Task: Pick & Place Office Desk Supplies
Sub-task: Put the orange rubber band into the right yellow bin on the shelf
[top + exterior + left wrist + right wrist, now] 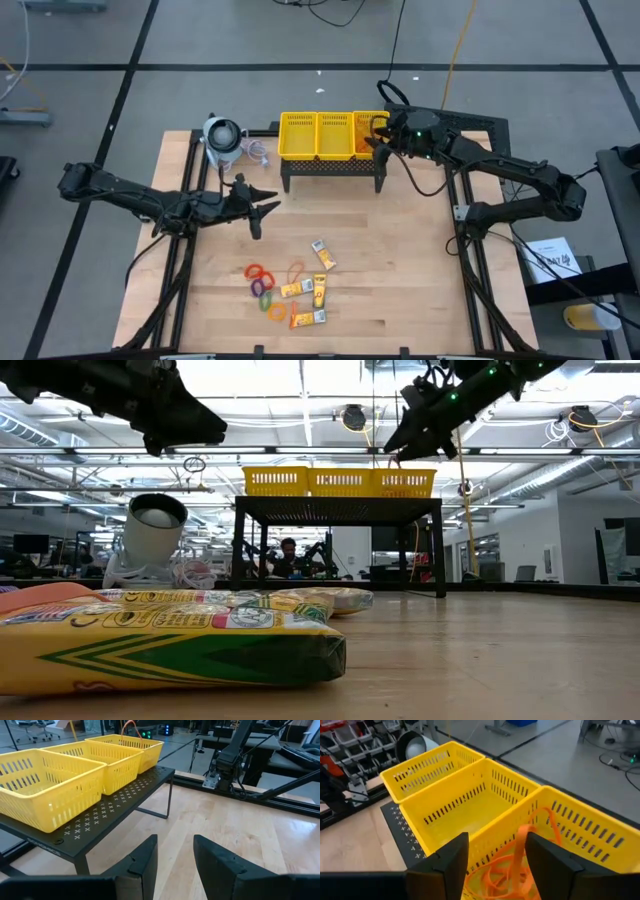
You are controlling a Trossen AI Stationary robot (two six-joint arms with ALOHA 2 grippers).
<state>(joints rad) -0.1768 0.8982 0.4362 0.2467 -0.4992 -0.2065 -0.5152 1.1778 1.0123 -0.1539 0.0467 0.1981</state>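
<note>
Rubber bands dropped into the end compartment

The right end effector (492,865) hung open over the basket (300,140), orange rubber bands (512,870) beneath it; the left end effector (262,210), part-open and empty, waited above the surface (400,280), packets (305,290) remaining there.

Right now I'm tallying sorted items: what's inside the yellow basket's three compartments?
The basket's compartment under the right gripper holds orange rubber bands. The middle one looks empty. The far one's floor is hidden by its wall.

You can read no text for certain: the nearest yellow packet (170,645) carries upside-down lettering (too unclear to spell out).
</note>
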